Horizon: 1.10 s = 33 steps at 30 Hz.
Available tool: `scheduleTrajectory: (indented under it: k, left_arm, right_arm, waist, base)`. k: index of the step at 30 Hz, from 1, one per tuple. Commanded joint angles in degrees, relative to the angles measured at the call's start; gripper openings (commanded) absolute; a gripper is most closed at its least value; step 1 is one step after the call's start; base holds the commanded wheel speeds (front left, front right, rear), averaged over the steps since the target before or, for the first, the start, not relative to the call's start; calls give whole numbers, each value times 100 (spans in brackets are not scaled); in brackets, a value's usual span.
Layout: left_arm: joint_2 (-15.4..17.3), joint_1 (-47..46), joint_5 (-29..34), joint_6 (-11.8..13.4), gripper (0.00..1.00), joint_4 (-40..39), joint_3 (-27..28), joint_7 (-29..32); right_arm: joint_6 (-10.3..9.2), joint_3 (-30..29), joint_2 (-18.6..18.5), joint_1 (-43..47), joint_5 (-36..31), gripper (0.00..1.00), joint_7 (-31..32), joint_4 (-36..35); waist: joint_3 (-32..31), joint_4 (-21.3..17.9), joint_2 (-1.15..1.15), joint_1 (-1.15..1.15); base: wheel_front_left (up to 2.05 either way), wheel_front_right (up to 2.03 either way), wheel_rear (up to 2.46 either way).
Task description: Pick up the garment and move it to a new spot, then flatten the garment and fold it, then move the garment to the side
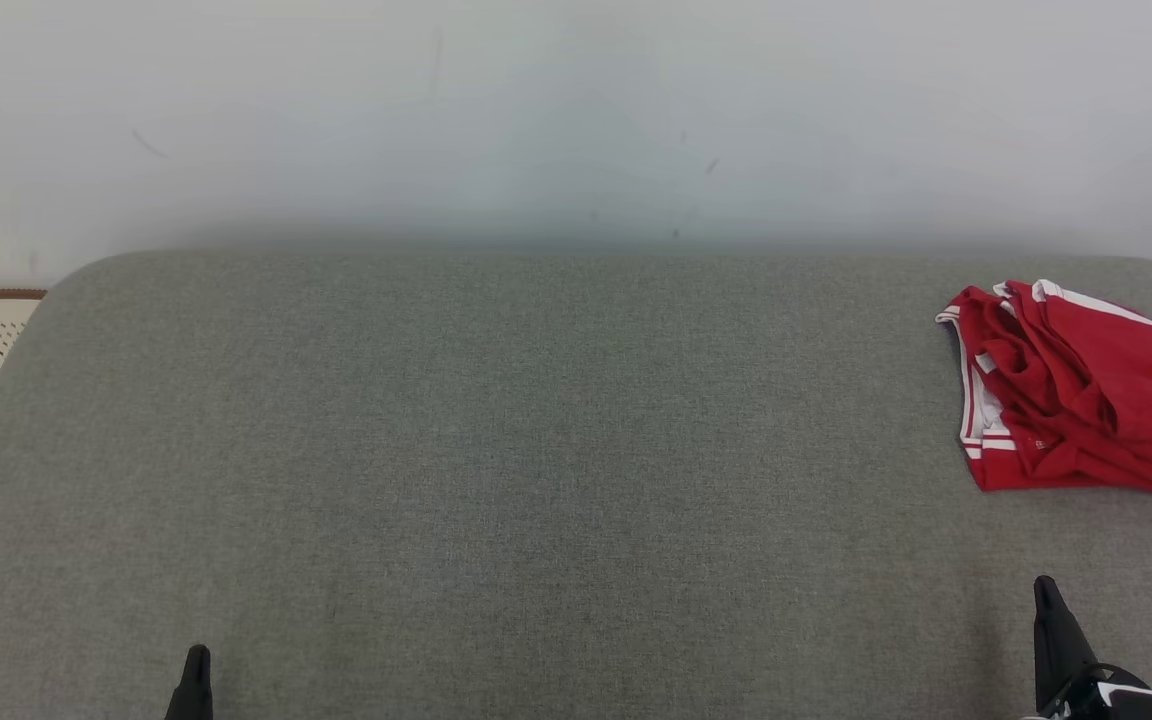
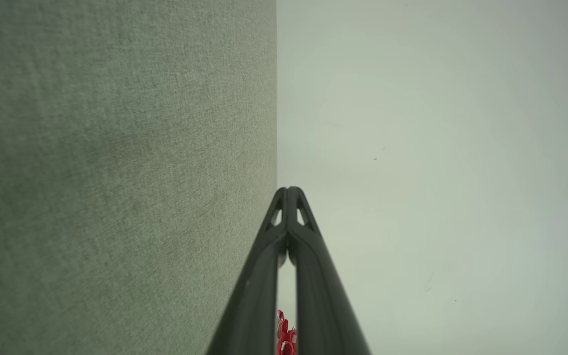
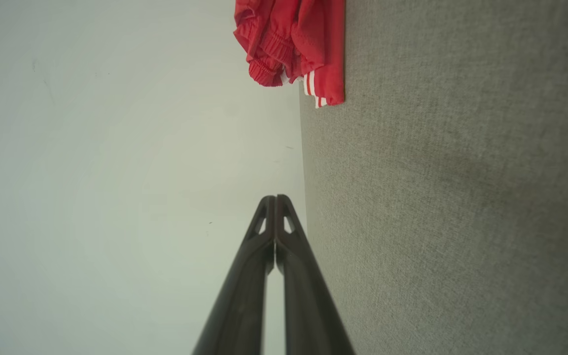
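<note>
Red garment (image 1: 1076, 400) with white stripes at the far right of the grey bench (image 1: 536, 450), running past the head view's edge. Doubled over on itself, one long edge fairly straight, upper layers rumpled and bunched, not spread flat. Same heap near the bench's far rim in the right wrist view (image 3: 294, 39).

Pressed together and holding nothing: left fingers (image 1: 196, 680) low at the near left, well apart from the garment. Same for the right fingers (image 1: 1051, 620), at the near right, closer to the garment but clear of it.

Hard to place within the task. Fits a loose heap at the side, due to be carried over and flattened. Fits equally a rough fold put aside at the end. Going by the untidy top, no neat fold to be seen; going by the spot, off to the side as asked.
</note>
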Motion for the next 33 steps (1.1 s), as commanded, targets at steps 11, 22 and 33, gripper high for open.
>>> scheduleTrajectory:
  k: [11,22,33]
  left_arm:
    - [0,-41,32,-22,0,17,42,30]
    - [-11,-42,42,-22,0,18,53,33]
    - [-21,-44,53,-22,0,18,65,48]
  right_arm:
    - [2,-29,21,-20,-39,0,41,-1]
    - [2,-41,31,-22,-49,0,48,0]
    - [2,-56,42,-23,-57,0,65,1]
  waist:
    - [0,0,0,0]
    - [0,0,0,0]
    - [0,0,0,0]
  base:
    - [0,0,0]
    - [0,0,0]
    - [0,0,0]
